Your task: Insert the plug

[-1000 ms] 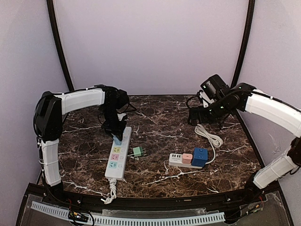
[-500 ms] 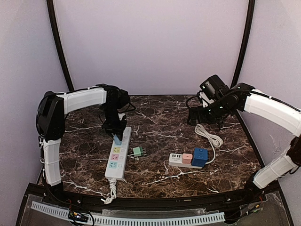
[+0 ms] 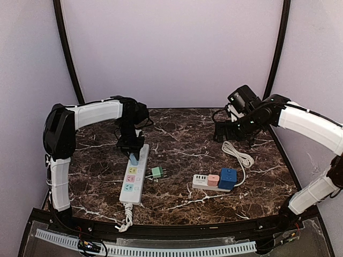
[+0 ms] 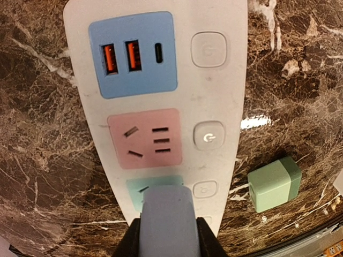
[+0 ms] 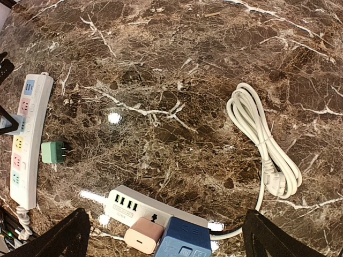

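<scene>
My left gripper (image 3: 132, 155) is shut on a light blue plug (image 4: 166, 222) and holds it over the teal socket (image 4: 137, 191) of the long white power strip (image 3: 134, 174). The plug covers most of that socket; whether its prongs are in cannot be told. The strip's pink socket (image 4: 145, 137) and blue USB panel (image 4: 133, 54) lie beyond it. A green plug (image 3: 157, 172) lies loose on the table right of the strip, also in the left wrist view (image 4: 274, 183). My right gripper (image 5: 163, 243) is open and empty, high over the right half of the table.
A small white power strip (image 3: 206, 182) holds a pink adapter (image 3: 214, 180) and a dark blue cube adapter (image 3: 228, 178). Its coiled white cord (image 3: 239, 155) lies behind it. The long strip's cord (image 3: 126, 218) runs to the front edge. Dark marble table (image 3: 182, 139).
The left arm has shifted slightly, with the blue plug staying over the strip. The right arm has hardly moved.
</scene>
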You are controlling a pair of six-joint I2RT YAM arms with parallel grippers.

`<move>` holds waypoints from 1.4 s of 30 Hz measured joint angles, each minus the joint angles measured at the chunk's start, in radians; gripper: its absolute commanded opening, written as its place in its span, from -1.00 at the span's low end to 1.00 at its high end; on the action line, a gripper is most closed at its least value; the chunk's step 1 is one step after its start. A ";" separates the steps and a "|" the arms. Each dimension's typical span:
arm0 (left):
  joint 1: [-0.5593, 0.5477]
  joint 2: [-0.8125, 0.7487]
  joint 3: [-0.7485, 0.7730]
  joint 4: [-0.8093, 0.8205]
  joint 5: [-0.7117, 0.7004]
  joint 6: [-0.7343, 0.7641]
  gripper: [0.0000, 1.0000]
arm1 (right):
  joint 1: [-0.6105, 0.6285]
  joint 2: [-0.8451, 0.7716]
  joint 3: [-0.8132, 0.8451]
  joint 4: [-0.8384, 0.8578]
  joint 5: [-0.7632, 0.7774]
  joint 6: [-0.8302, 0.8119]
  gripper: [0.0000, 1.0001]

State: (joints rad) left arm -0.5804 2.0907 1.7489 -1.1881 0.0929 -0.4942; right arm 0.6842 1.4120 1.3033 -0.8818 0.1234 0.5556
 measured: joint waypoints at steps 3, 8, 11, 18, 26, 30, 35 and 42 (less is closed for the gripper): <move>0.000 0.002 0.003 -0.003 0.000 -0.005 -0.98 | 0.000 0.000 0.000 0.000 0.000 0.000 0.97; 0.000 0.002 0.003 -0.003 0.001 -0.005 -0.98 | 0.000 0.000 0.000 0.000 0.000 0.001 0.97; -0.002 0.003 0.003 0.000 0.002 -0.002 -0.98 | 0.000 0.000 0.000 0.000 0.000 0.002 0.97; -0.006 0.006 0.003 0.002 0.006 0.000 -0.98 | 0.000 0.000 0.000 0.000 0.000 0.002 0.97; -0.007 0.016 0.014 -0.006 0.002 0.056 -0.98 | 0.000 -0.016 -0.007 0.001 0.000 -0.001 0.97; -0.006 0.016 0.012 -0.004 0.012 0.043 -0.98 | 0.000 -0.016 -0.010 0.000 0.000 -0.002 0.97; -0.006 0.027 -0.009 0.022 0.024 -0.027 -0.98 | -0.005 -0.015 -0.010 0.000 0.001 -0.002 0.97; -0.006 0.028 -0.008 0.023 0.027 -0.048 -0.98 | -0.006 -0.015 -0.010 -0.001 0.001 -0.002 0.97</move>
State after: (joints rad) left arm -0.5869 2.1189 1.7412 -1.1648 0.1196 -0.5419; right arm 0.6777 1.3968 1.2934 -0.8825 0.1242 0.5537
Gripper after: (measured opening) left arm 0.259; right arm 0.986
